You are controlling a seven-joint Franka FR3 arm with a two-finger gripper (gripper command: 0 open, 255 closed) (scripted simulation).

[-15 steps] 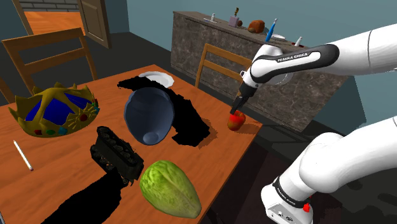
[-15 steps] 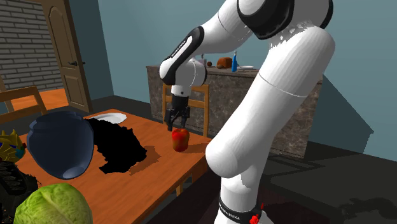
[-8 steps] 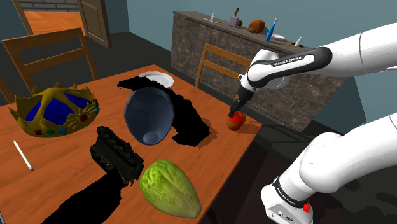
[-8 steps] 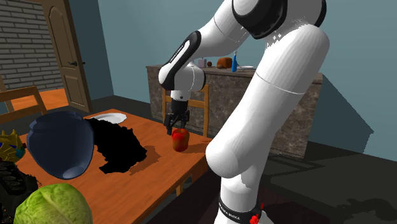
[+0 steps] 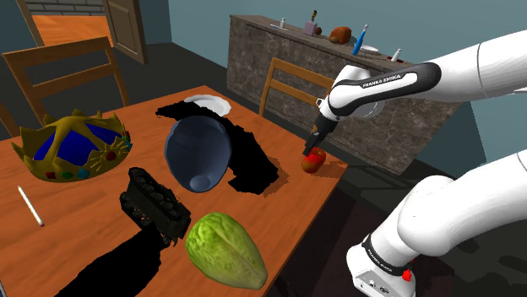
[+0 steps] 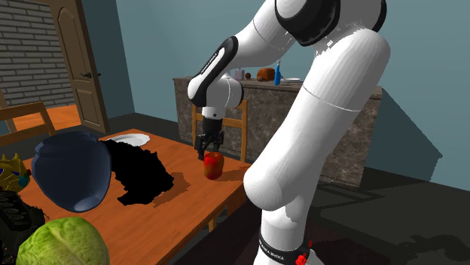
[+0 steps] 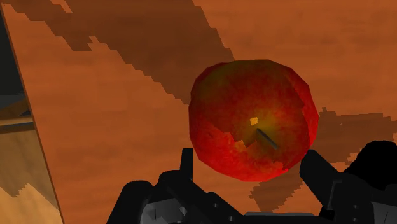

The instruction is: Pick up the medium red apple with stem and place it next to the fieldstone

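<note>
The red apple (image 5: 314, 161) with a short dark stem stands on the wooden table (image 5: 93, 202), close to the corner at the shoulder view's right. My gripper (image 5: 311, 150) hangs just above it, pointing down. Seen from the wrist, the apple (image 7: 254, 118) lies between my two black fingers (image 7: 188, 162), which stand apart on either side of it, so the gripper (image 7: 251, 167) is open. From the second exterior view the gripper (image 6: 203, 154) sits over the apple (image 6: 214, 165). A jagged black shape (image 5: 249, 164) lies on the table mid-way; I cannot tell if it is the fieldstone.
A blue bowl (image 5: 198, 152) lies on its side beside the black shape. A green cabbage-like lump (image 5: 225, 250), a black rack (image 5: 154, 205), a gold crown (image 5: 72, 148), a white plate (image 5: 211, 104) and a pen (image 5: 30, 205) share the table. Chairs (image 5: 291, 84) and a stone counter (image 5: 338, 76) stand behind.
The gripper has stayed at about the same height above the apple over the last second. The apple has not moved.
</note>
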